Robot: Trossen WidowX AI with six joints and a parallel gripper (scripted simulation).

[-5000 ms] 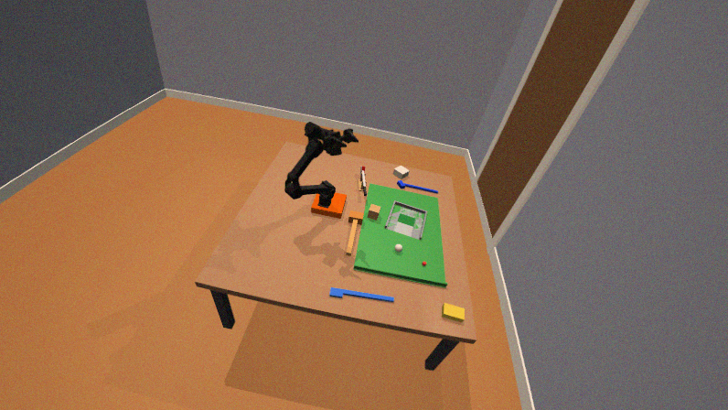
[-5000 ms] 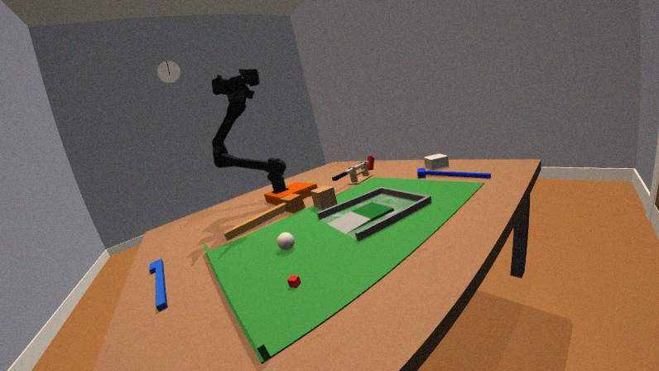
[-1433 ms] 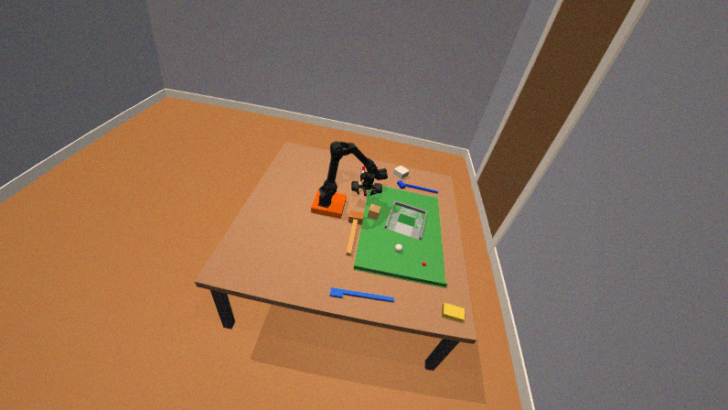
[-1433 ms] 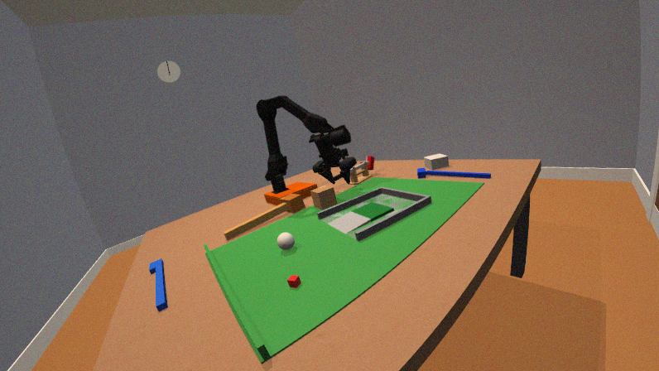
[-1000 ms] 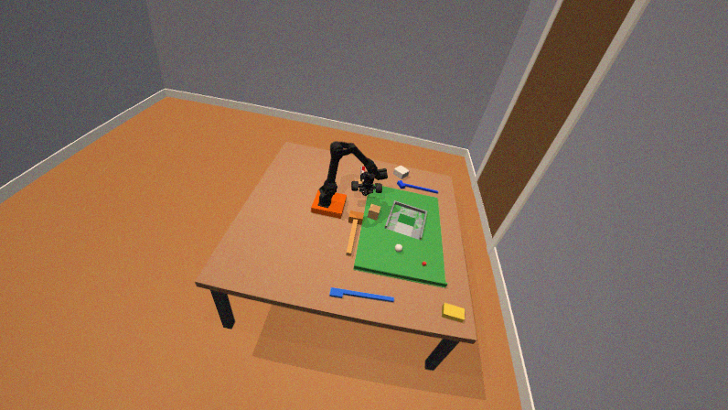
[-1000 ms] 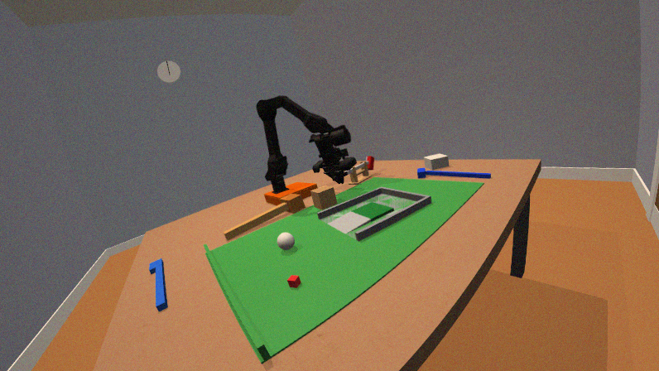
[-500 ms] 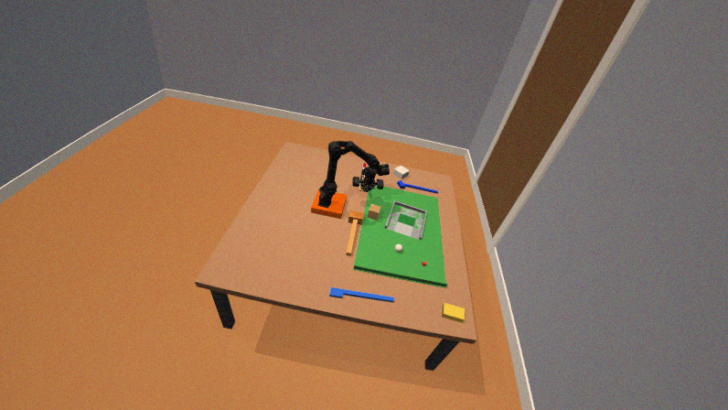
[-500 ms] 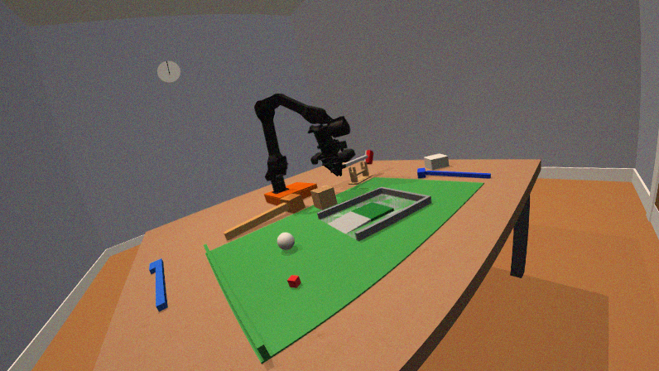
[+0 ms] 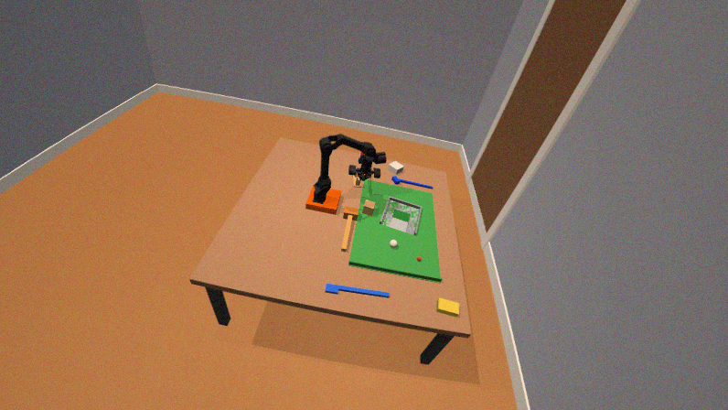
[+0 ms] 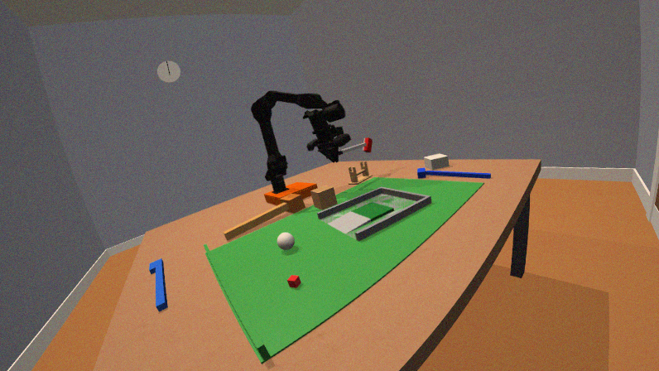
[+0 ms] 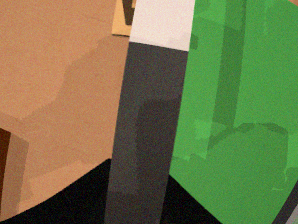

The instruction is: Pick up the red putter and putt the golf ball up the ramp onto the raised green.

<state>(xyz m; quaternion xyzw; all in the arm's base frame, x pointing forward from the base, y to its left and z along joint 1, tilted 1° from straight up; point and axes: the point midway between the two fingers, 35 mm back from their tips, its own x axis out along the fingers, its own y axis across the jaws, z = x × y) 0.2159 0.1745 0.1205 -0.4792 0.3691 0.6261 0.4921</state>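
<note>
Top and exterior views share the table (image 9: 264,239); wrist looks down.

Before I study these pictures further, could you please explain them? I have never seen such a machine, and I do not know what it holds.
The black machine is a robot arm on an orange base, bolted to a table. One picture looks down from high above, one from the table's side, one from a camera at the arm's wrist. Its gripper is shut on the red putter, lifted above a small wooden stand. On the green mat lie a white golf ball, a red cube and a walled ramp enclosure.
</note>
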